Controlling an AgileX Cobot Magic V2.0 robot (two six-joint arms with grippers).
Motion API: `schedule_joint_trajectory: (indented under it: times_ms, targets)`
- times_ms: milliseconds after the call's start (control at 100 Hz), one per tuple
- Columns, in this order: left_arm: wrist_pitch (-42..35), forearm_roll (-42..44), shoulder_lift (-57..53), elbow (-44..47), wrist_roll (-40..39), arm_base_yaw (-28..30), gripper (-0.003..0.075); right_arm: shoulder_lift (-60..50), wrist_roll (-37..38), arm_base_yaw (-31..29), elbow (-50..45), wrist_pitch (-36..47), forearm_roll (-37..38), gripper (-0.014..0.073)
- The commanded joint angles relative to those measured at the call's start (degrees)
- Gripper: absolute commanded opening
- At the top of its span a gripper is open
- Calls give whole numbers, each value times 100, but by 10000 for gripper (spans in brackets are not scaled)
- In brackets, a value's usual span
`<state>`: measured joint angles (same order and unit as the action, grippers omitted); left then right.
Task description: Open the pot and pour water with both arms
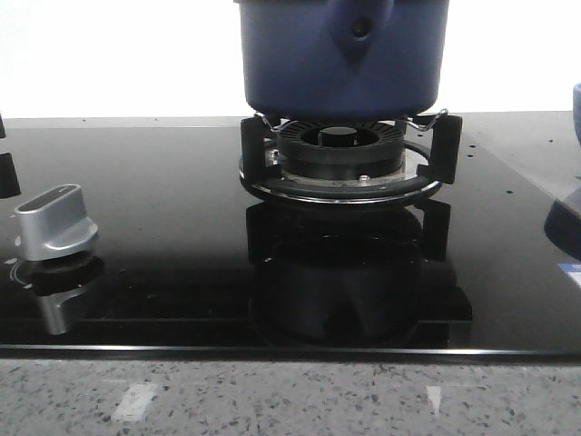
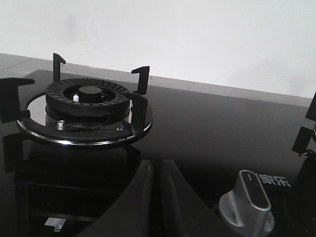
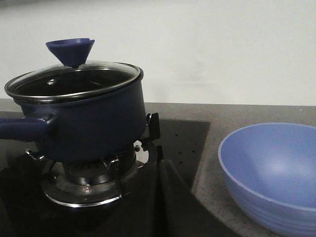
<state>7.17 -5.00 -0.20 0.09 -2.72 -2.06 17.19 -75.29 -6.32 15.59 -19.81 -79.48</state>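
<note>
- Nearest the front camera: speckled stone counter edge (image 1: pixel 290 400), then glossy black glass hob (image 1: pixel 163 236) with silver control knob (image 1: pixel 56 222) at 9 o'clock.
- Dark blue pot (image 1: pixel 343 56) at 12 o'clock in the front view, seated on burner grate (image 1: pixel 349 159), glass lid (image 3: pixel 74 76) still on, cone-shaped blue lid knob (image 3: pixel 70 51) upright, long handle (image 3: pixel 22 128) pointing toward 9 o'clock in the right wrist view.
- Light blue bowl (image 3: pixel 269 173) on the stone beside the hob, at 3 o'clock from the pot, apart from it.
- Left gripper (image 2: pixel 155 197): fingers pressed together, holding nothing, over the hob near a second, bare burner (image 2: pixel 84 106).
- Right gripper (image 3: pixel 160 197): fingers together, empty, between pot and bowl.
- Likely step: approach, nothing grasped yet. Next probably needs jaws parted, one claw on the lid knob, the other on the handle.
- Plain white wall (image 3: pixel 222 49) behind.
</note>
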Motion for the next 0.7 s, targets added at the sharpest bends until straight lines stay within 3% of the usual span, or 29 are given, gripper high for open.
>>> schedule_joint_trajectory:
  times_ms: [0, 440, 550, 620, 690]
  targets:
    - [-406, -52, -156, 182, -52, -2, -20, 37, -50, 57, 148, 134, -170, -52]
    - [-406, -52, -156, 182, -52, -2, -20, 37, -50, 57, 148, 166, -170, -52]
    - [-406, -52, -156, 182, -52, -2, -20, 37, -20, 57, 148, 564, -170, -52]
    - [-406, -52, -156, 182, -52, -2, -20, 37, 604, 57, 148, 868, 291, -52]
    - [-406, -52, -156, 182, -52, -2, -20, 37, 2195, 57, 148, 1159, 1854, -52]
